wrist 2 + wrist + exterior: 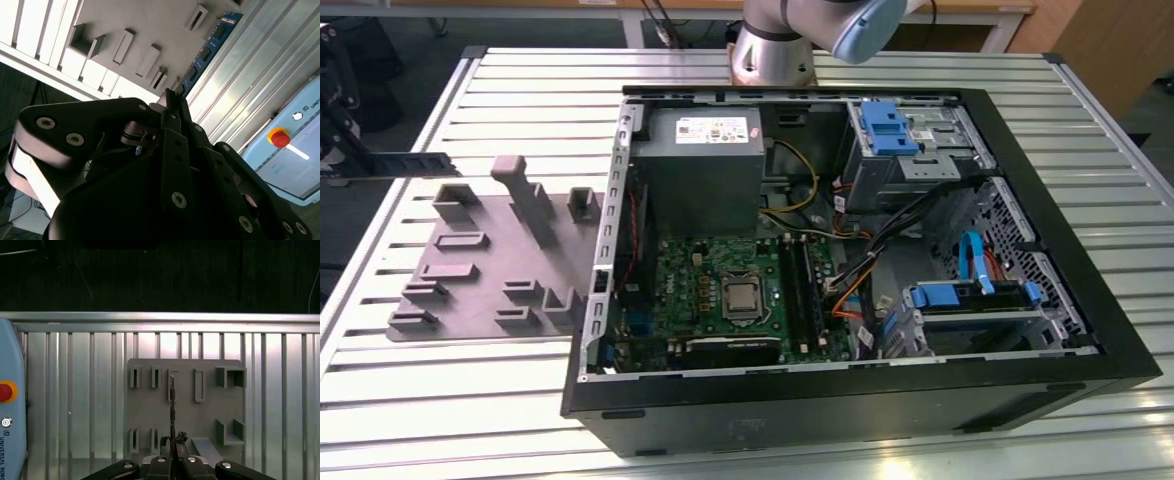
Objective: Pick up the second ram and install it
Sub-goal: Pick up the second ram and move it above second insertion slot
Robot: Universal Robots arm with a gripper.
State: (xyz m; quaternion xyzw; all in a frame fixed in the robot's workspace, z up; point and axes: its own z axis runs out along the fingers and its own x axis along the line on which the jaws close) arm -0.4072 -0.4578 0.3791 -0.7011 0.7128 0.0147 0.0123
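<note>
Gripping the second ram (411,162) at the exterior view's left, hand (172,441) pinched shut on it, above the grey fixture plate (150,415). Pick-up stage, seemingly; calls for steady, level carrying.

The second ram (407,163), a thin, flat, long narrow circuit-board stick, looks dark green-black in the exterior view, where it is held level in the air. In the second wrist view the second ram (206,51) shows a bluish face with a row of small black chips. One end is pinched between the fingers (175,112); the rest juts straight out beyond their tips. In the first wrist view the second ram (172,400) appears edge-on as a thin dark line.
</note>
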